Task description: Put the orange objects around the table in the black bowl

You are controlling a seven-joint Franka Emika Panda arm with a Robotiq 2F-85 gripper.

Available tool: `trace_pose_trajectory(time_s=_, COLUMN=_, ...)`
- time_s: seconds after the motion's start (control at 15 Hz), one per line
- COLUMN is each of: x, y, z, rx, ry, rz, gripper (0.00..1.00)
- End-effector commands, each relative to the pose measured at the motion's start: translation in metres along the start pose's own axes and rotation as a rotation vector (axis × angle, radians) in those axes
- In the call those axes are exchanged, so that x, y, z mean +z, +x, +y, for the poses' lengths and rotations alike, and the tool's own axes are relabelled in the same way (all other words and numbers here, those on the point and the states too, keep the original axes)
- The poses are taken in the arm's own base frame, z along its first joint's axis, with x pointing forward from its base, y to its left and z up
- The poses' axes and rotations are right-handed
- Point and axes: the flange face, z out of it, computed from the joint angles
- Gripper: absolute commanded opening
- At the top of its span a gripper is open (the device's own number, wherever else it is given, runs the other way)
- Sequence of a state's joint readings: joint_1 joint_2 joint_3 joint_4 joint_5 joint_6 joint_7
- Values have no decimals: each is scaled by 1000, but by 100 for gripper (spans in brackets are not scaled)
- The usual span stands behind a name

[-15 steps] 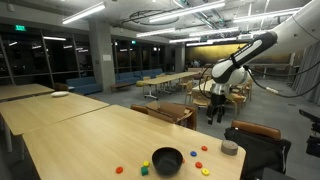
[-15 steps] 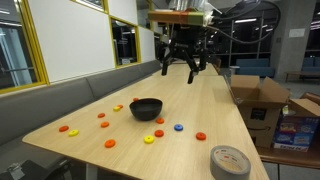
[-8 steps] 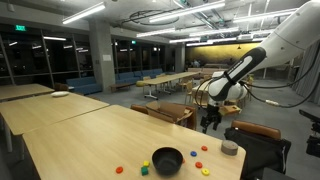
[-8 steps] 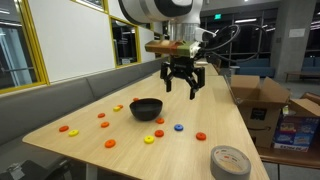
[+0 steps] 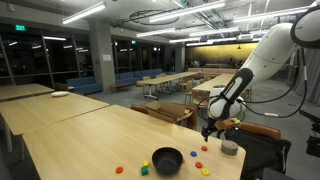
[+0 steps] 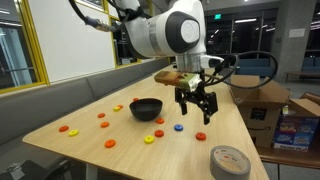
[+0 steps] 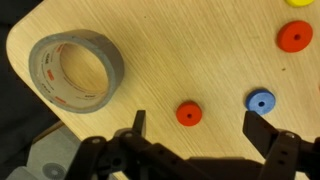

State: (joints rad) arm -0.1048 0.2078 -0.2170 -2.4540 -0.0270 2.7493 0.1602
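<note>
The black bowl (image 5: 167,160) (image 6: 146,108) sits on the pale wood table (image 6: 125,152) (image 7: 200,50). Several small orange discs lie scattered around it, among them ones at its left (image 6: 104,124) and one near the right edge (image 6: 201,136). My gripper (image 6: 198,107) (image 5: 207,128) hangs open above that right side, apart from the bowl. In the wrist view the gripper (image 7: 198,125) stands open over an orange disc (image 7: 188,113), which lies between the fingers, nearer the left one. Another orange disc (image 7: 294,37) lies further off.
A grey tape roll (image 7: 77,70) (image 6: 230,161) lies by the table's rounded corner. A blue disc (image 7: 261,101) (image 6: 179,127) rests close to the right finger. A yellow piece (image 6: 149,139) and a small green block (image 5: 144,170) lie near the bowl. Cardboard boxes (image 6: 258,100) stand beside the table.
The arm has come down and moved along the table toward the tape roll's end, now low over the discs past the bowl. The jaws stayed open.
</note>
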Motion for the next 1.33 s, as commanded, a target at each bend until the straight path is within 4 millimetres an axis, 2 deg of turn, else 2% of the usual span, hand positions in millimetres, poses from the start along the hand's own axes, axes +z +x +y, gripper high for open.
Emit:
trace_pose_trajectory(time_s=0.0, x=26, y=10, z=3, rx=79, ry=-20, rz=-12, gripper=100)
trace_pose_trajectory(time_s=0.27, x=51, y=16, z=1, rx=137, ry=-19, rz=-51, gripper=100)
trace_pose_trajectory(time_s=0.73, x=84, y=43, z=-4, rx=227, ry=21, rz=-69, gripper=100)
trace_pose_trajectory(time_s=1.27, x=97, y=57, z=10, rx=308, ry=54, rz=-65, gripper=100)
